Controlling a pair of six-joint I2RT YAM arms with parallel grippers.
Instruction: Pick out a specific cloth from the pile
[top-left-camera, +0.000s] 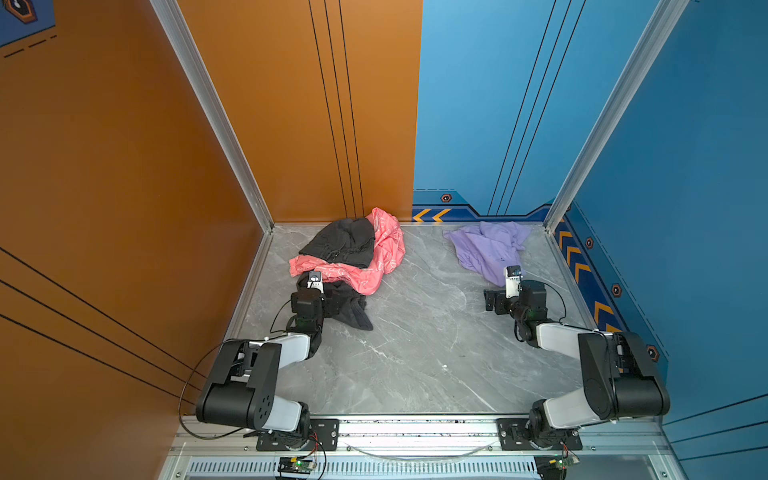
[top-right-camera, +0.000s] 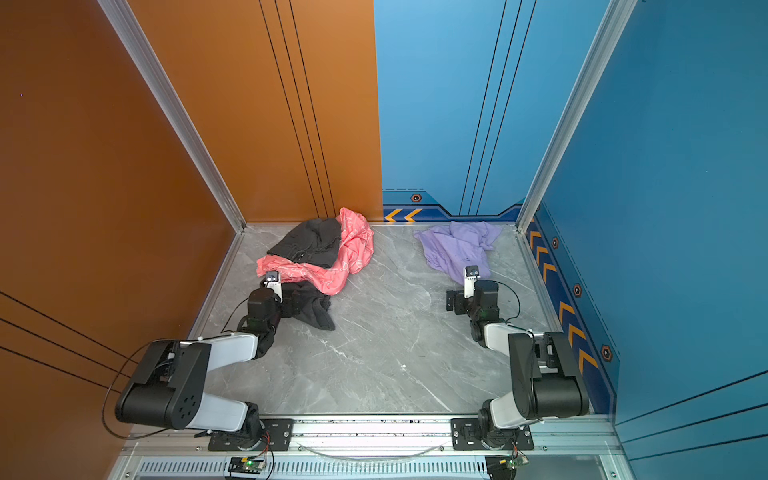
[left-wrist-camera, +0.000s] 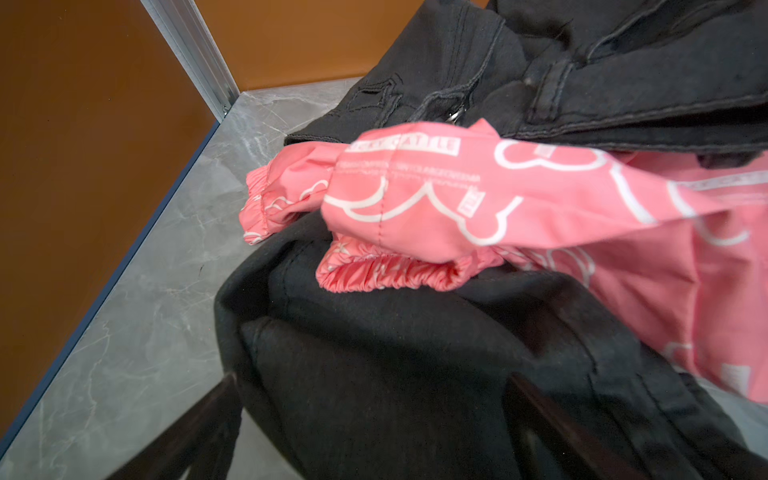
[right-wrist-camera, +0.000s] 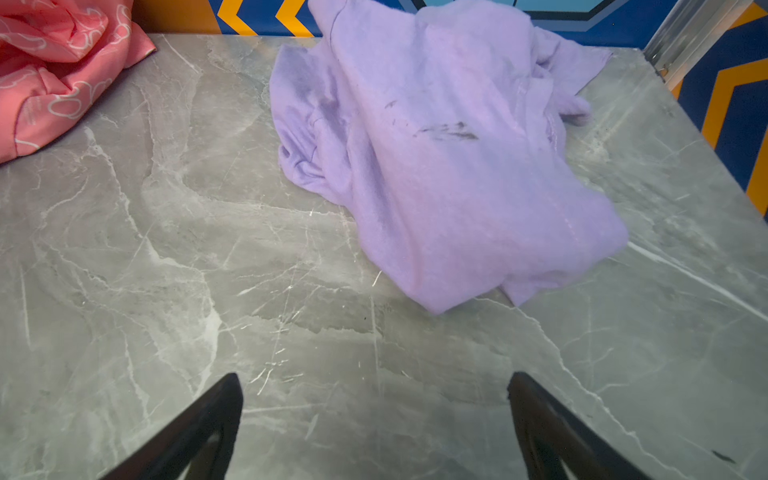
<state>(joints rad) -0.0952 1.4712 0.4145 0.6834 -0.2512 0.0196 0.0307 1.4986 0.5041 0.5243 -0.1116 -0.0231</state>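
The soft, rumpled lavender cloth (right-wrist-camera: 449, 166) lies on the veined grey counter (right-wrist-camera: 208, 291) just ahead of the right tool (right-wrist-camera: 374, 415), spread wide and empty. The left tool (left-wrist-camera: 374, 415), equally wide, straddles the pile's (top-left-camera: 353, 257) coarse charcoal fabric.

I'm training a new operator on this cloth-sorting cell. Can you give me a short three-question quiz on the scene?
1. True or false: the lavender shirt still lies on the pile.
2. Which garment lies under the left gripper? A pink cloth, B dark grey garment, C lavender shirt.
3. Fill in: the right gripper is ____ and holds nothing.

Key:
1. False; it lies apart on the table, near the far right corner.
2. B, the dark grey garment.
3. Open.
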